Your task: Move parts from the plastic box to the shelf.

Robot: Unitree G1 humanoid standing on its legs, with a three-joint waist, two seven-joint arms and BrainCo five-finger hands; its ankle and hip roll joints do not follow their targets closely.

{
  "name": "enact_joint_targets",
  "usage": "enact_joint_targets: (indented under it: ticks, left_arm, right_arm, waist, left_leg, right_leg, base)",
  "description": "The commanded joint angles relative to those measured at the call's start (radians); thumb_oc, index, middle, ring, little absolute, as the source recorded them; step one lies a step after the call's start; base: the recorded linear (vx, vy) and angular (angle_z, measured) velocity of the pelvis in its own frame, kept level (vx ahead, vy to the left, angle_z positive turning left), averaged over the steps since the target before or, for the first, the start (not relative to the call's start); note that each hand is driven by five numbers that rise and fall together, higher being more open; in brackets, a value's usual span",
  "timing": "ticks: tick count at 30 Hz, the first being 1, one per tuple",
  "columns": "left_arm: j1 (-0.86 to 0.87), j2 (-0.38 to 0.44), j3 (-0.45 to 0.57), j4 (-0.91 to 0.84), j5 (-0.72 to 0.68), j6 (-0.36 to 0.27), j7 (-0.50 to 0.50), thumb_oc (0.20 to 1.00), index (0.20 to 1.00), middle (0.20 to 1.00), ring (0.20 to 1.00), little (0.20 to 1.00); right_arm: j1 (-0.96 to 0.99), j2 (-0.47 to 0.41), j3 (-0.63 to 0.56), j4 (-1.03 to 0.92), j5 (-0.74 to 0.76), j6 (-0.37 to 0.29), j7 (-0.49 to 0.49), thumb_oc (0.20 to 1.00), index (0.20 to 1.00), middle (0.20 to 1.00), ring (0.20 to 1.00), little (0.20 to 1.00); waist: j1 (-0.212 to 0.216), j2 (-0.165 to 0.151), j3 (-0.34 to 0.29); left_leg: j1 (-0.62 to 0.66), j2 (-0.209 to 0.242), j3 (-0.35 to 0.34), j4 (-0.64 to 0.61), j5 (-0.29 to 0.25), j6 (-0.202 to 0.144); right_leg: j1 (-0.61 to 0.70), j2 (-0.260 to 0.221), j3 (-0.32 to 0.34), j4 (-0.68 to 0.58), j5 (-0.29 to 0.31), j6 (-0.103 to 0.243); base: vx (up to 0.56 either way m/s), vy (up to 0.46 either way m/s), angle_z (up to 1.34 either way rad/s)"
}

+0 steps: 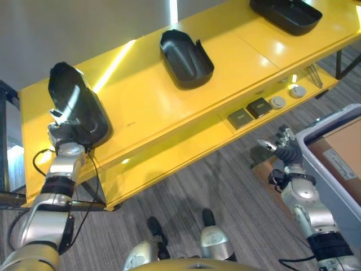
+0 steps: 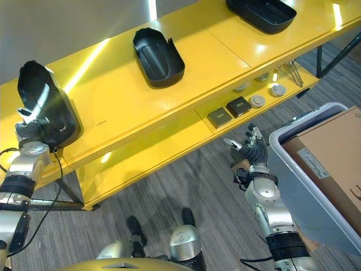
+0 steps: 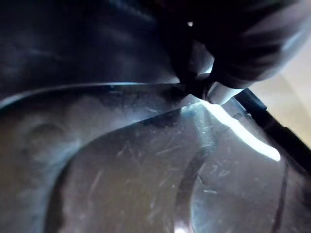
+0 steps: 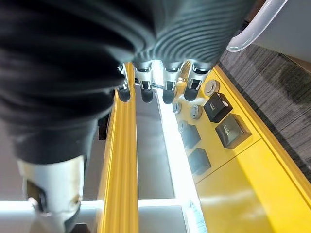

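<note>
The left hand [image 1: 63, 137] grips a black part [image 1: 76, 107] standing on the shelf [image 1: 146, 101] top's left end; easing it flat before release should prevent toppling. The right hand [image 1: 284, 148] hangs unclenched beside the box [image 1: 313, 148].

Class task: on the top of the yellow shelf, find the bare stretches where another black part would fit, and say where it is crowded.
Bare yellow top lies between the left black part, at the left robot hand, and the middle part, and again between it and the far part. The lower ledge is crowded around the small dark boxes and round discs.
</note>
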Motion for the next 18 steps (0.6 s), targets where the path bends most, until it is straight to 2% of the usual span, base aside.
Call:
enact_joint_targets:
  ticks: [1, 4, 9, 18]
  left_arm:
    - [0.034, -0.021, -0.022, 0.092, -0.089, 0.000, 0.022, 0.200, 0.200, 0.200, 0.200, 0.200]
    - [0.029, -0.057, -0.033, 0.102, -0.077, -0.002, 0.026, 0.200, 0.200, 0.200, 0.200, 0.200]
    - [0.007, -0.063, -0.051, 0.109, -0.030, 0.015, 0.025, 0.200, 0.200, 0.200, 0.200, 0.200]
    - [-0.042, -0.009, -0.083, 0.154, 0.091, 0.061, 0.003, 0.200, 0.200, 0.200, 0.200, 0.200]
  right_arm:
    - [-0.005, 0.009, 0.000, -0.066, -0.031, -0.041, -0.017, 1.000, 1.000, 1.000, 1.000, 1.000]
    - [-0.015, 0.011, 0.009, -0.069, -0.028, -0.042, -0.031, 1.000, 1.000, 1.000, 1.000, 1.000]
    - [-0.019, 0.011, 0.011, -0.066, -0.025, -0.045, -0.037, 1.000, 1.000, 1.000, 1.000, 1.000]
    - [-0.014, -0.003, 0.006, -0.064, -0.018, -0.045, -0.025, 1.000, 1.000, 1.000, 1.000, 1.000]
  waist:
    - [0.016, -0.048, -0.068]
    - [0.014, -0.056, -0.060]
    - [0.008, -0.062, -0.055]
    - [-0.012, -0.062, -0.051]
  left_leg:
    - [-0.018, 0.086, -0.001, 0.119, -0.063, -0.035]
    - [-0.019, 0.091, -0.001, 0.121, -0.062, -0.038]
    - [-0.016, 0.095, 0.003, 0.122, -0.064, -0.039]
    - [-0.010, 0.097, 0.023, 0.120, -0.063, -0.042]
  right_leg:
    - [-0.162, -0.009, 0.013, 0.137, -0.047, 0.000]
    - [-0.160, -0.005, 0.012, 0.136, -0.046, -0.002]
    - [-0.154, 0.000, 0.014, 0.132, -0.049, -0.001]
    - [-0.153, 0.000, 0.020, 0.127, -0.044, 0.001]
  base:
    - [-0.03, -0.050, 0.03]
    - [-0.01, -0.033, 0.01]
    - [0.00, -0.014, 0.00]
    - [0.00, 0.004, -0.03]
